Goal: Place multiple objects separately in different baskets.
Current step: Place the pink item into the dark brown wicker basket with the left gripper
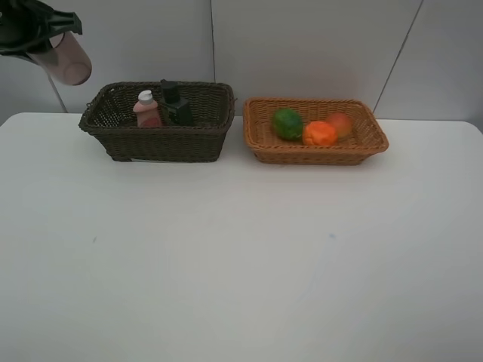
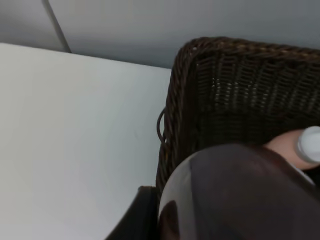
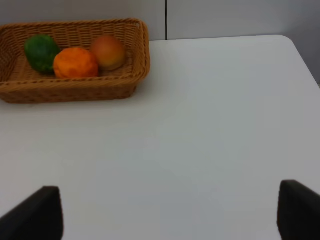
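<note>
Carrying the translucent mauve cup, the left gripper is hanging high above the table, beyond the outer end of the dark brown basket; its fingers are clamped tight on the cup, which is tilting base-downward.

Item, dark basket: holding the pink white-capped bottle and the black square bottle, both upright, side by side near the middle. The left wrist view is showing the cup in front of the basket's corner rim, with the bottle's white cap just past it.

Item, light orange-tan basket: holding the green round fruit, the orange tangerine and the red-orange peach-like fruit, all close together.

Item, right gripper: sitting wide open and empty over bare table, well apart from both baskets.

Step in hand, as judged: the last object is travelling to the dark basket; five are already sorted.

Next move, as judged: the cup needs carrying inward over the near-end rim, then lowering into the free floor at that end, beside the pink bottle.

Edges and room: the deep wall is standing between cup and floor, so height must be kept until clear of the rim. Open space inside is lying on the left-arm side of the bottles; a careless descent could topple the pink bottle.
</note>
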`<action>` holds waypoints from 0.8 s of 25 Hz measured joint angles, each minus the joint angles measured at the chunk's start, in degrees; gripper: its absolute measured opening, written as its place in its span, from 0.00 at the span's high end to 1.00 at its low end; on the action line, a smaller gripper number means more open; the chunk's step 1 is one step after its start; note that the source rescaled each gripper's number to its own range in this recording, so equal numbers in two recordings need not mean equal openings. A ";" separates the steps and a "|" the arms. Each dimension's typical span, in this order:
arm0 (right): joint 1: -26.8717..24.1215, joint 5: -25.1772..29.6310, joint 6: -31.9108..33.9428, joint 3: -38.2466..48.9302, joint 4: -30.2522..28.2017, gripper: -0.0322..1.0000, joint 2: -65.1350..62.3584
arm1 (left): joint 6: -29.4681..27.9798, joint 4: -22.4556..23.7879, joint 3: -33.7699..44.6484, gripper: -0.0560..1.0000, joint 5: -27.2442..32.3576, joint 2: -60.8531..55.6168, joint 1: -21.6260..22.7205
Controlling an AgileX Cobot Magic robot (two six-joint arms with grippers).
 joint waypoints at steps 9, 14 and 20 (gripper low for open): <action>0.00 0.00 0.00 0.00 0.00 0.13 0.00 | 0.00 0.40 -0.05 0.94 -12.72 10.58 0.00; 0.00 0.00 0.00 0.00 0.00 0.13 0.00 | 0.00 0.44 -0.12 0.94 -16.27 14.37 0.00; 0.00 0.00 0.00 0.00 0.00 0.13 0.00 | 0.00 0.44 -0.12 0.94 -18.86 16.02 -0.05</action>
